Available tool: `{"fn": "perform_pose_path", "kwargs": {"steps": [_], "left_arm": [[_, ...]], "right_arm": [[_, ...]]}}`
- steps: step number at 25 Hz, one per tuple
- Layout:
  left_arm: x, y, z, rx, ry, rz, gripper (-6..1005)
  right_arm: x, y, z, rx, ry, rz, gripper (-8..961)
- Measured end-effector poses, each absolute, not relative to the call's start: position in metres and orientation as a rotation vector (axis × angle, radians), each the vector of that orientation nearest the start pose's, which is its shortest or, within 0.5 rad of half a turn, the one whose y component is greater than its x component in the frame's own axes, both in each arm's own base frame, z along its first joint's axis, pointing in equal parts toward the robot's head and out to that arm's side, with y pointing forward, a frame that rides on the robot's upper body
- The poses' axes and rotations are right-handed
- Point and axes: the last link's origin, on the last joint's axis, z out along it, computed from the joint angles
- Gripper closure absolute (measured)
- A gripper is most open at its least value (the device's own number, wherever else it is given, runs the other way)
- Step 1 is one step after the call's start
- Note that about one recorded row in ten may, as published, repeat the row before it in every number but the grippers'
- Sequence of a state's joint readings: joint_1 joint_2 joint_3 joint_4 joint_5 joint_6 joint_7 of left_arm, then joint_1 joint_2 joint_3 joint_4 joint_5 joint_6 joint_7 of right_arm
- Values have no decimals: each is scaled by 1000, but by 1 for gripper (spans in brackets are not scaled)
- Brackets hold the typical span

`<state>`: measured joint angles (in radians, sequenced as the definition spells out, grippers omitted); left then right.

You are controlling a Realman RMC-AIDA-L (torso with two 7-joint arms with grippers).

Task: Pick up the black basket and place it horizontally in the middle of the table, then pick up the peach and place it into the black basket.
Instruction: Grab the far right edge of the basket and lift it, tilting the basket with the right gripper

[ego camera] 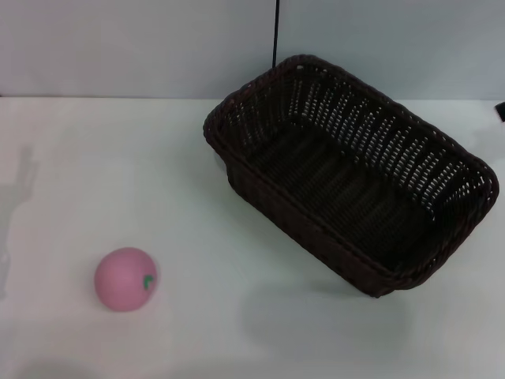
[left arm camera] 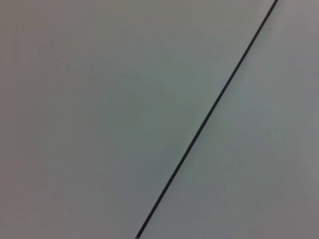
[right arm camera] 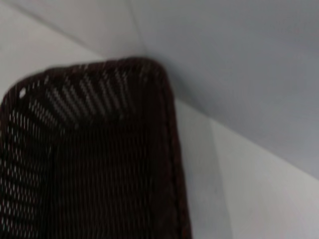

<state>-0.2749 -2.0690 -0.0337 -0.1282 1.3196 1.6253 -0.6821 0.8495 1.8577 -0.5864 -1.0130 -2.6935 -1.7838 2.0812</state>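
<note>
While nothing holds it: the black wicker basket (ego camera: 351, 170) sits skewed on the counter (ego camera: 118, 158), toward 2 o'clock, awaiting straightening.
Peach (ego camera: 125, 279): at 8 o'clock, well apart.
Fingers: both grippers unseen; cannot tell.

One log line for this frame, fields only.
black basket: empty, skewed, table's right | peach: front-left on table | grippers: unseen

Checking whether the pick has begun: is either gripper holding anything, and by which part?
Nothing is held. The black basket and the peach both rest on the table; neither gripper shows.
</note>
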Motion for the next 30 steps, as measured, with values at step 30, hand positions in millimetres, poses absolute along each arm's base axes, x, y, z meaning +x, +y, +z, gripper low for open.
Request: {"fn": "perform_pose_path", "kwargs": {"steps": [30], "left_arm": [[-360,247,32,-1172,-820,-1265,230]], "right_arm": [[233,392,45,-2678,945,-377,504]]}}
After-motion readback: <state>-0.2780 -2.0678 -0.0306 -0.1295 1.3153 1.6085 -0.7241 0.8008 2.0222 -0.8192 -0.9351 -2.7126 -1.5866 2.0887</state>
